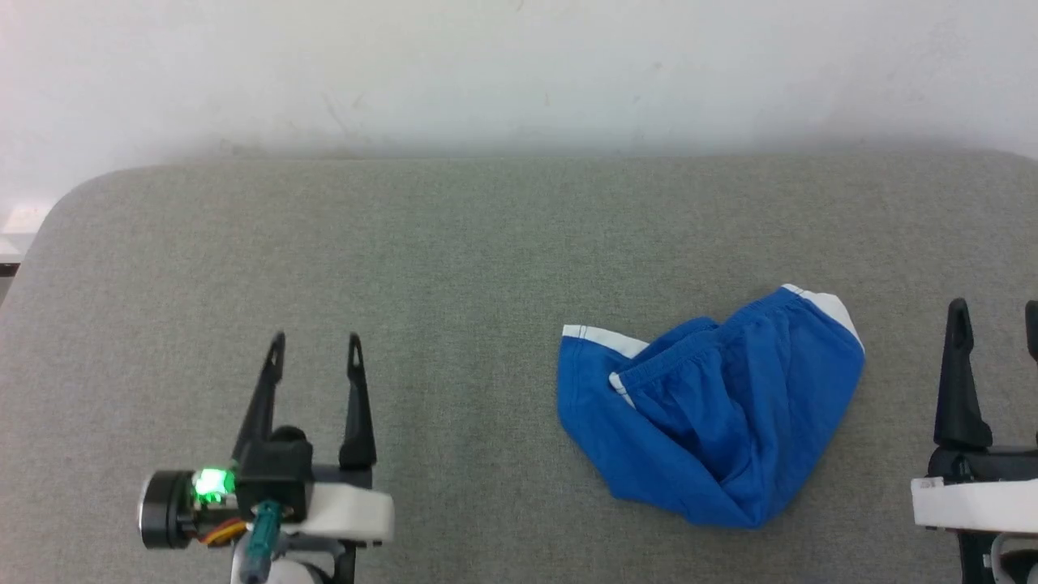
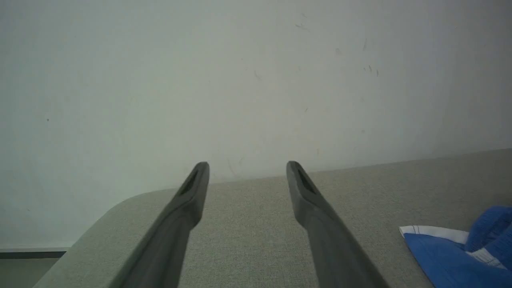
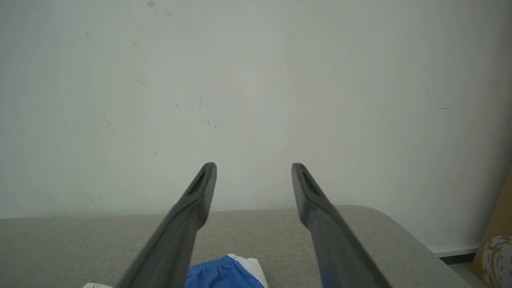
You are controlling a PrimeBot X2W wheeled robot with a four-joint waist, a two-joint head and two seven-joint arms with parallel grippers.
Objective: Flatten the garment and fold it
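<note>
Head view is showing the garment (image 1: 714, 414) bunched; left hand (image 1: 316, 341) and right hand (image 1: 997, 308) are hovering spread wide, empty. I'm planning to pinch its white-edged corners and pull apart.

Grey fabric-covered table (image 1: 405, 243) (rounded corners) against a scuffed white wall (image 1: 519, 65).

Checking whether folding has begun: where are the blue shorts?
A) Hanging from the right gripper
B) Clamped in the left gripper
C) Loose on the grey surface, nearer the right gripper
C: the shorts lie crumpled on the grey surface, held by neither the open right gripper nor the farther open left gripper.
</note>
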